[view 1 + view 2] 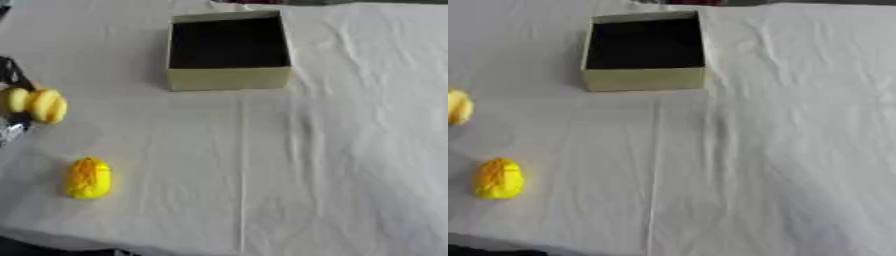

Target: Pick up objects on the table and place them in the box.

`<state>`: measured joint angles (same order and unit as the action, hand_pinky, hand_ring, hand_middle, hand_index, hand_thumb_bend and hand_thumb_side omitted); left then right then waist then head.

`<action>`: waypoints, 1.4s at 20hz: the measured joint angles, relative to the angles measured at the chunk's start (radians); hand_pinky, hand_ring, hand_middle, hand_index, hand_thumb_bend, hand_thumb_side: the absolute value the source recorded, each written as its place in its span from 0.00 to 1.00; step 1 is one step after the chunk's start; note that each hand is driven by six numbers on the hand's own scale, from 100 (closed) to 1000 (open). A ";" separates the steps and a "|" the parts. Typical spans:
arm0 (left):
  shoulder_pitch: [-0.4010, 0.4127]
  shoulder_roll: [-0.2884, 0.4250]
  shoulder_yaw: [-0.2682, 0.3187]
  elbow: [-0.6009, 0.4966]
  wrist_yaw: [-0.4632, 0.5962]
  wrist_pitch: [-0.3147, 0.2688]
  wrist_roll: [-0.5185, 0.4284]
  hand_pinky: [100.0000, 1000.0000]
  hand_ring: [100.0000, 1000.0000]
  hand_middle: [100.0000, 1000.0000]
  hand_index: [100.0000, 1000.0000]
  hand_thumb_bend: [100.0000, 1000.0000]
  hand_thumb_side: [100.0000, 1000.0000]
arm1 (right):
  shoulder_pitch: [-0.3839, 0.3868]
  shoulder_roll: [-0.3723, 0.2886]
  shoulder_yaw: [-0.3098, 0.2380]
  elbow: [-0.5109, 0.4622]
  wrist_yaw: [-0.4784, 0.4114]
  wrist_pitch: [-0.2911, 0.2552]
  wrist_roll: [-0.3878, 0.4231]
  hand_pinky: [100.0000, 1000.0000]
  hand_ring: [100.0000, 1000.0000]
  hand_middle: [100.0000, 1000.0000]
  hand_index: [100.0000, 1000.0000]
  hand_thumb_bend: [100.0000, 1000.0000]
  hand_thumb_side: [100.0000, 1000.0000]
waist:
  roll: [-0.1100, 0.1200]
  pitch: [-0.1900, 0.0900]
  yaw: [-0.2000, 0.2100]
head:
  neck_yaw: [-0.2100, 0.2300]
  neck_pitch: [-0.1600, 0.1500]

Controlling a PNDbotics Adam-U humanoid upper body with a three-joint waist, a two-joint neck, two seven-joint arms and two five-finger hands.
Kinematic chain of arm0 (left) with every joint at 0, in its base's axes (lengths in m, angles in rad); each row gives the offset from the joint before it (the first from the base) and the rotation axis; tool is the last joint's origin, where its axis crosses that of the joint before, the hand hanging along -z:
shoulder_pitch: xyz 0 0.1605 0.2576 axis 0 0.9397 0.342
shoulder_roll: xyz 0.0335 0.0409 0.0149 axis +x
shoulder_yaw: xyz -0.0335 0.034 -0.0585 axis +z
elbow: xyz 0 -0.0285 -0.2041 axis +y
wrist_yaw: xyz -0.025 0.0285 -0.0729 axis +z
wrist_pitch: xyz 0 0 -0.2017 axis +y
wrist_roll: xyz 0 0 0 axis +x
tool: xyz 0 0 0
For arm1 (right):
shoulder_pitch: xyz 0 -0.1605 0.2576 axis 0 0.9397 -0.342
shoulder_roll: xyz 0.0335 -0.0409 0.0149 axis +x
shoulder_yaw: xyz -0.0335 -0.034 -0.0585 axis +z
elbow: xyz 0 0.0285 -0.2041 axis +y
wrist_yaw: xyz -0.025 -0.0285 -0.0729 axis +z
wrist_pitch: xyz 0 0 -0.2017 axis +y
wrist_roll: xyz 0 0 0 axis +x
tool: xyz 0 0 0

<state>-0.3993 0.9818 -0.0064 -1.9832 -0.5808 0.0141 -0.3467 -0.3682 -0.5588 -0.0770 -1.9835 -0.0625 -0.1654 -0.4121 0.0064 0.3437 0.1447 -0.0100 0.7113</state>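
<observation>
**Left hand at the table's edge with a yellow piece; box up and to its right**

Left hand (12, 100) shows only partly at the left border. A lumpy yellow object (45, 105) sits against it, apparently held; whether the fingers are clamped round it I cannot tell. Right hand not visible.

The box (229, 80), open and dark inside, lies farther away and to the right of the hand, well apart. Carrying there likely means a diagonal reach forward and rightward.

A second yellow object (88, 178) lies nearer the robot than the hand, roughly round. Left arm is the closer one.

White cloth (350, 150), creased, flat; open room between hand and box.
</observation>
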 measured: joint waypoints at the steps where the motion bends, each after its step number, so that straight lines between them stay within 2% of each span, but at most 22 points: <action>1: -0.047 0.000 -0.008 -0.001 0.008 -0.002 0.002 0.65 0.65 0.55 0.57 0.00 0.00 | 0.000 0.000 0.002 0.000 0.000 0.001 0.001 0.83 0.80 0.68 0.83 0.00 0.50 | 0.000 0.000 -0.001 | 0.000 0.000; 4: -0.191 -0.016 -0.040 -0.001 0.027 0.001 -0.007 0.66 0.64 0.53 0.55 0.00 0.00 | -0.001 0.000 0.006 0.000 0.000 0.001 0.005 0.83 0.80 0.68 0.83 0.00 0.50 | 0.004 -0.001 -0.011 | 0.004 0.000; 7: -0.344 -0.066 -0.093 0.030 0.036 0.009 -0.040 0.65 0.64 0.52 0.55 0.00 0.00 | -0.009 0.000 0.012 0.000 -0.001 0.003 0.011 0.83 0.80 0.68 0.83 0.00 0.50 | 0.007 -0.001 -0.026 | 0.013 -0.001; 10: -0.489 -0.118 -0.150 0.125 0.016 0.001 -0.072 0.65 0.63 0.52 0.54 0.00 0.00 | -0.020 0.000 0.018 0.000 -0.003 0.003 0.020 0.83 0.80 0.68 0.83 0.00 0.50 | 0.012 -0.001 -0.041 | 0.025 -0.002; 14: -0.643 -0.210 -0.208 0.316 -0.033 -0.022 -0.085 0.66 0.64 0.52 0.55 0.00 0.00 | -0.033 0.000 0.028 0.000 -0.010 0.005 0.031 0.83 0.80 0.68 0.83 0.00 0.51 | 0.021 0.004 -0.059 | 0.041 -0.010; 17: -0.708 -0.286 -0.237 0.469 -0.078 -0.049 -0.082 0.66 0.64 0.52 0.55 0.00 0.00 | -0.042 0.000 0.032 0.000 -0.015 0.006 0.039 0.83 0.80 0.68 0.83 0.00 0.51 | 0.023 0.009 -0.074 | 0.054 -0.014; 21: -0.744 -0.383 -0.257 0.643 -0.138 -0.083 -0.060 0.66 0.63 0.52 0.55 0.00 0.00 | -0.053 0.001 0.036 0.000 -0.019 0.005 0.046 0.83 0.80 0.68 0.83 0.00 0.51 | 0.021 0.015 -0.092 | 0.066 -0.020; 25: -0.753 -0.456 -0.262 0.766 -0.189 -0.109 -0.038 0.67 0.63 0.53 0.56 0.00 0.00 | -0.059 0.008 0.036 0.000 -0.027 0.005 0.049 0.83 0.80 0.68 0.83 0.00 0.51 | 0.016 0.021 -0.103 | 0.077 -0.028; 28: -0.753 -0.489 -0.264 0.819 -0.211 -0.124 -0.027 0.67 0.63 0.53 0.55 0.00 0.00 | -0.063 0.011 0.040 0.000 -0.029 0.007 0.051 0.84 0.80 0.68 0.83 0.00 0.51 | 0.016 0.023 -0.106 | 0.080 -0.030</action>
<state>-1.1525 0.4927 -0.2709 -1.1646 -0.7918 -0.1096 -0.3739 -0.4312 -0.5480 -0.0368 -1.9835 -0.0911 -0.1585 -0.3611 0.0223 0.3667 0.0391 0.0700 0.6809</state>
